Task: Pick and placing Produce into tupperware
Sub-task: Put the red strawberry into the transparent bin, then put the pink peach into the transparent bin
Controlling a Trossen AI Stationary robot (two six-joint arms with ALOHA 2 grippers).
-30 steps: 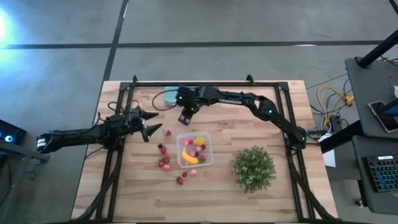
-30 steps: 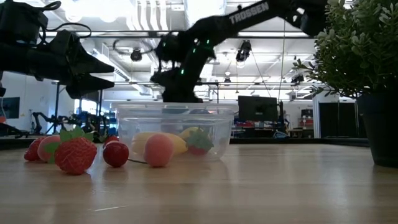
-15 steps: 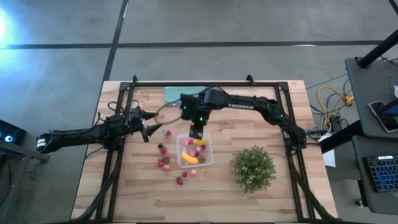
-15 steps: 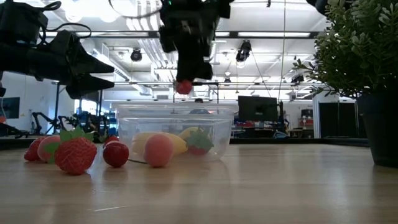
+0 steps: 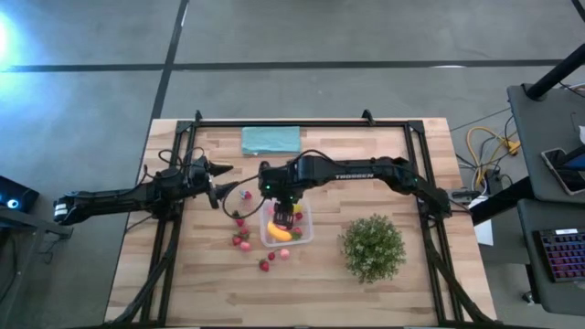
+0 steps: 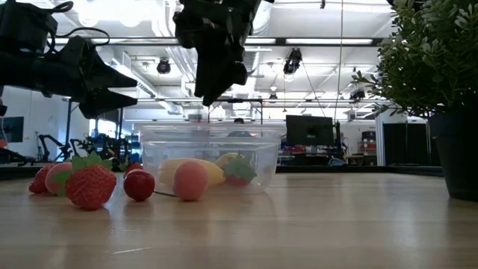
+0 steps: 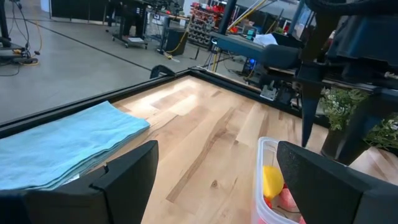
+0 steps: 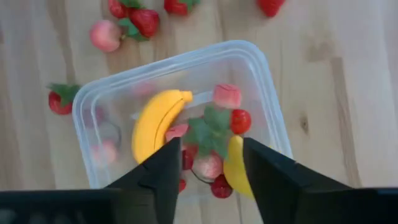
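The clear square tupperware (image 5: pixel 308 230) stands mid-table and holds a yellow banana (image 8: pixel 155 121), a lemon (image 8: pixel 233 163) and several red and pink strawberries (image 8: pixel 240 121). More strawberries (image 5: pixel 240 236) lie on the wood to its left. My right gripper (image 5: pixel 283 215) hangs over the tupperware, pointing steeply down, open, with nothing between its fingers (image 8: pixel 163 171). My left gripper (image 5: pixel 224 181) waits open at the table's left, level and above the wood.
A bushy green plant (image 5: pixel 373 247) stands right of the tupperware. A folded teal cloth (image 5: pixel 271 140) lies at the far edge. A black frame (image 5: pixel 274 122) runs around the table. In the low view the loose strawberries (image 6: pixel 91 185) sit left of the tupperware (image 6: pixel 254 149).
My right gripper has come from beside the teal cloth toward the near edge until it hangs over the tupperware, rising on the way. Half a second ago a red strawberry sat at its fingertips. Now the fingertips are bare, so it has let go.
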